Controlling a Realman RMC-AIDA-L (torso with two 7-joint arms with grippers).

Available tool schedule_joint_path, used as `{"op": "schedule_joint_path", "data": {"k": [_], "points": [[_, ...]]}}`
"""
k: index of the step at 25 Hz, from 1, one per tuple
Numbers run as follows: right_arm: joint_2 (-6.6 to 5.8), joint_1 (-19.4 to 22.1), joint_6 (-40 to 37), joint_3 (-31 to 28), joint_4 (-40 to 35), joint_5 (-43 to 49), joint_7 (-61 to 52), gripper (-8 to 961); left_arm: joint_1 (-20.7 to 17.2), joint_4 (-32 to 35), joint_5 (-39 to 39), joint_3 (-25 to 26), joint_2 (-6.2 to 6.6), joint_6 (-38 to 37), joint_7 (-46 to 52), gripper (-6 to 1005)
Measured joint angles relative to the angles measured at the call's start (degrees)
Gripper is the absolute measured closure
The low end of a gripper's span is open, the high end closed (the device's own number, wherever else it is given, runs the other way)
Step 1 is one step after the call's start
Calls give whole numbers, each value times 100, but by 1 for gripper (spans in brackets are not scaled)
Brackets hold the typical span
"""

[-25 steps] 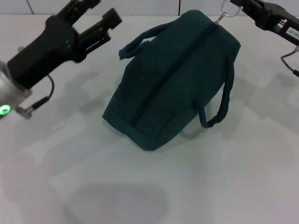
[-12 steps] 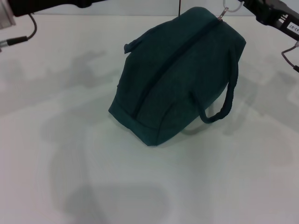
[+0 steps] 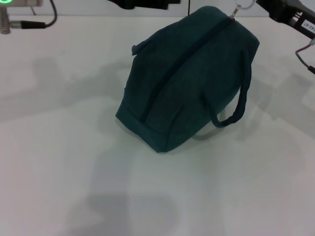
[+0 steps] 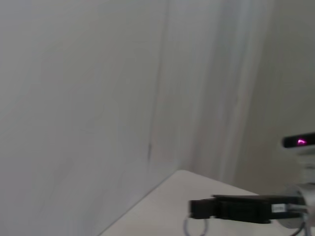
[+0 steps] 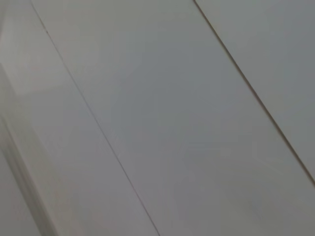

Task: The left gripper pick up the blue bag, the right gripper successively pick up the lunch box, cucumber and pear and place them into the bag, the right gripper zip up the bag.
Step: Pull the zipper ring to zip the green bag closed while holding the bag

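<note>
Near half of the white table (image 3: 74, 187) bare. Blue bag (image 3: 189, 78) at centre, zipped along the top, lying tilted, one handle (image 3: 236, 105) drooping at 4 o'clock, the other mostly hidden behind it. Metal zip ring (image 3: 242, 7) at the bag's far end, 1 o'clock, partly cropped. Right gripper (image 3: 263, 4) beside the ring, cut by the frame edge; can't tell its grip. Left gripper (image 3: 145, 4) at 12 o'clock, mostly out of frame, fingers unreadable. Right wrist view only blank wall.
</note>
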State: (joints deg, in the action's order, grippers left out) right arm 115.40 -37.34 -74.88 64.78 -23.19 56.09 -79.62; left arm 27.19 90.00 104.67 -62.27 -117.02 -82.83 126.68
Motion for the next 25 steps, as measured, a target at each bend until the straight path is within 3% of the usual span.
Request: {"op": "schedule_joint_path", "data": {"k": [3, 6, 10, 19, 25], "points": [[12, -57, 32, 1, 19, -12, -56, 947, -9, 447, 453, -255, -169, -8, 378, 142], [36, -121, 150, 29, 26, -12, -67, 948, -26, 617, 698, -645, -234, 38, 527, 142], [43, -195, 221, 51, 67, -13, -75, 948, -84, 598, 809, -1147, -252, 433, 577, 143], [53, -223, 212, 40, 94, -13, -83, 948, -20, 539, 2029, -2190, -266, 1549, 1422, 144], [53, -199, 189, 9, 96, -12, -85, 948, -3, 504, 2439, -2536, -268, 1805, 1863, 145]]}}
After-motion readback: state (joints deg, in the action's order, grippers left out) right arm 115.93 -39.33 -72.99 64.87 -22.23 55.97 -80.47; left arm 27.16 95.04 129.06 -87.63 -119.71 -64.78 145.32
